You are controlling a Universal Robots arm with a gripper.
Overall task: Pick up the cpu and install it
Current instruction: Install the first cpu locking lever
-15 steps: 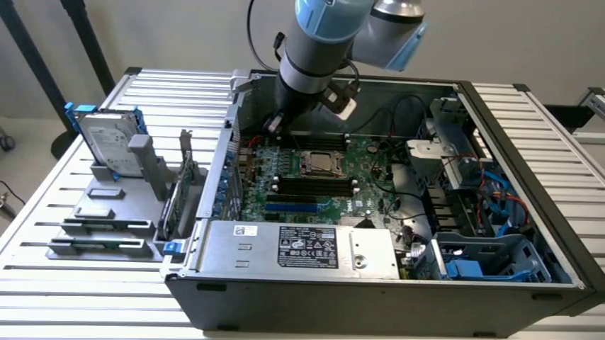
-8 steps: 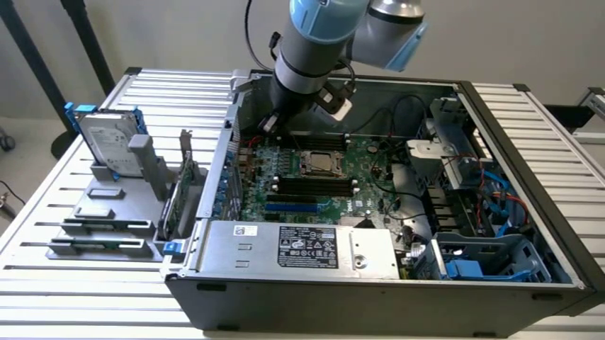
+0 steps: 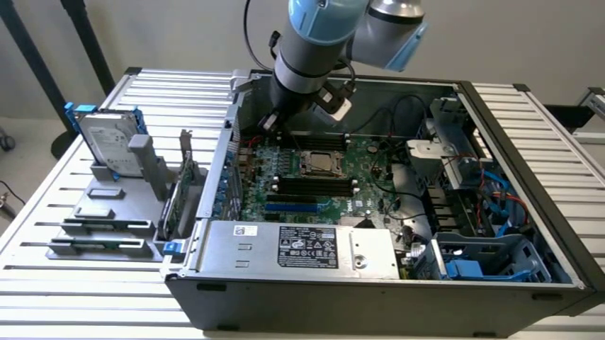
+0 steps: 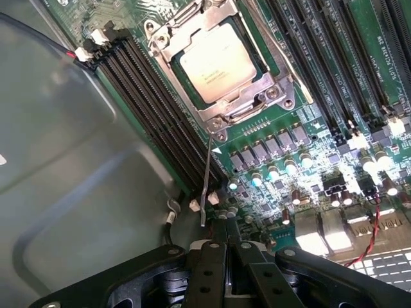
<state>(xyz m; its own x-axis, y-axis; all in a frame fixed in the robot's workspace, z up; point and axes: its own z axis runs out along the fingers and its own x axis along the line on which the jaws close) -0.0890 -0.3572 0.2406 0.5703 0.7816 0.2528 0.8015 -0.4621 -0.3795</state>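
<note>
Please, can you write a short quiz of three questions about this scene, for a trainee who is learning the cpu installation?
1. True or false: the cpu lies on the rack outside the computer case.
2. Choose one. The tool above the motherboard is: A) wide open; B) shut; C) gripping a memory stick.
3. Short answer: on which side of the exterior view does the hard drive stand?

Key
1. False: it sits in the socket on the motherboard.
2. B.
3. The exterior view's left, outside the case.
</note>
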